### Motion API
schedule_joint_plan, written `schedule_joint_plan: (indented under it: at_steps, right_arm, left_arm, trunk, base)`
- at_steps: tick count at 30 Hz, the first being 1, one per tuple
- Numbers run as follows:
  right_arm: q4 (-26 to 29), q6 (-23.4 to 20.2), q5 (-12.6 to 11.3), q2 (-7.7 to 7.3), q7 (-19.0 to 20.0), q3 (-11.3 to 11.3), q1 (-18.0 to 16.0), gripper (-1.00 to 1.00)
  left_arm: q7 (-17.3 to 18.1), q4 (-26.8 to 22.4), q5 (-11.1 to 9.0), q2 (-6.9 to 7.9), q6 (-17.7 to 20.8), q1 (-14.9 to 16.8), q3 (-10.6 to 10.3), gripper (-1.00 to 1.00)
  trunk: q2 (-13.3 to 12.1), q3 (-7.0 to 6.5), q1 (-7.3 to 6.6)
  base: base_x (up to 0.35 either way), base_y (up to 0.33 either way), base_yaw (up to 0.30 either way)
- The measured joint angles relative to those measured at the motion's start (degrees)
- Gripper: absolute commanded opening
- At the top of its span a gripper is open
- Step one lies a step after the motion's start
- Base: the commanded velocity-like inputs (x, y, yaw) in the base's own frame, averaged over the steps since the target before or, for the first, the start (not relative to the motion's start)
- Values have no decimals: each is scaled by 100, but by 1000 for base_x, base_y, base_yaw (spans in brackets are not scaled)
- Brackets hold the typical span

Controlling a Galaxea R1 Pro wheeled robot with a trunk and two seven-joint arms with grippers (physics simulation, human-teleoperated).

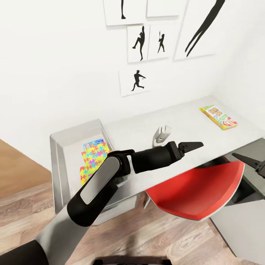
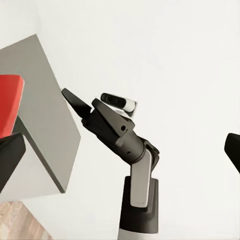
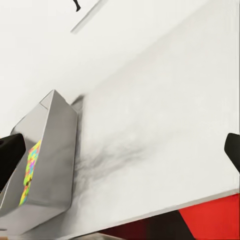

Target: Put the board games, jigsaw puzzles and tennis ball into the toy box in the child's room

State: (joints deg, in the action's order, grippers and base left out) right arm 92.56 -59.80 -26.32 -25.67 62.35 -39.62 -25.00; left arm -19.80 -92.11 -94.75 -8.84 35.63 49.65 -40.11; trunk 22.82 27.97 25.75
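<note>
The grey toy box [image 1: 58, 158] stands at the left end of the table [image 1: 140, 127], with two jigsaw puzzles [image 1: 96, 151] lying flat inside it. In the right wrist view the toy box [image 3: 55, 150] shows a puzzle [image 3: 30, 170] against its wall. One board game, the Skip-Bo box [image 1: 219, 117], lies on the table's far right. My left gripper [image 1: 195, 145] hovers over the table's front edge, open and empty, its fingers [image 2: 10, 162] wide apart. At the right, my right gripper [image 1: 243, 158] is open and empty too. The tennis ball and the bed are out of view.
A red chair [image 1: 198, 187] is tucked under the table, below both grippers. A small white fitting [image 1: 162, 134] is mounted on the left gripper. Silhouette pictures [image 1: 138, 43] hang on the white wall. Wood floor [image 1: 33, 206] lies to the left.
</note>
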Motion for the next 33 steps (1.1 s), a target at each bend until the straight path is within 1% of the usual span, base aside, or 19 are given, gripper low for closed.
schedule_joint_plan:
  at_steps: [6, 10, 23, 25, 27, 28, 33]
  right_arm:
    - [1, 0, 9, 5, 27, -16, 8, 100]
    - [1, 0, 13, 9, 38, -26, 10, 100]
    - [2, 0, 15, 23, 35, -28, 13, 100]
    - [2, -1, 15, 28, 30, -27, 13, 100]
    - [2, 0, 15, 34, 26, -26, 13, 100]
    - [2, 0, 15, 34, 26, -26, 13, 100]
    - [0, 0, 14, 50, 16, -10, 13, 100]
  left_arm:
    - [-13, -2, 5, 0, 0, 6, -5, 100]
    - [-25, -4, 7, 1, 0, 10, -6, 100]
    - [-51, -4, 20, -1, 0, 13, -7, 100]
    - [-55, -1, 64, -1, 0, 10, -7, 100]
    - [-55, 1, 150, -1, -2, 3, -7, 100]
    - [-55, 1, 151, -1, -2, 3, -7, 100]
    - [-56, 4, 302, -2, -6, -11, -7, 100]
  trunk:
    - [0, -12, 0]
    - [0, -15, 0]
    - [-1, -19, 0]
    - [-1, -19, 0]
    - [0, -19, 0]
    - [0, -19, 0]
    - [0, -19, 0]
  base:
    - [0, -175, -263]
    - [0, -238, -145]
    - [0, -267, -42]
    - [0, -269, -9]
    - [0, -227, -7]
    - [0, -181, -5]
    - [0, -101, -3]
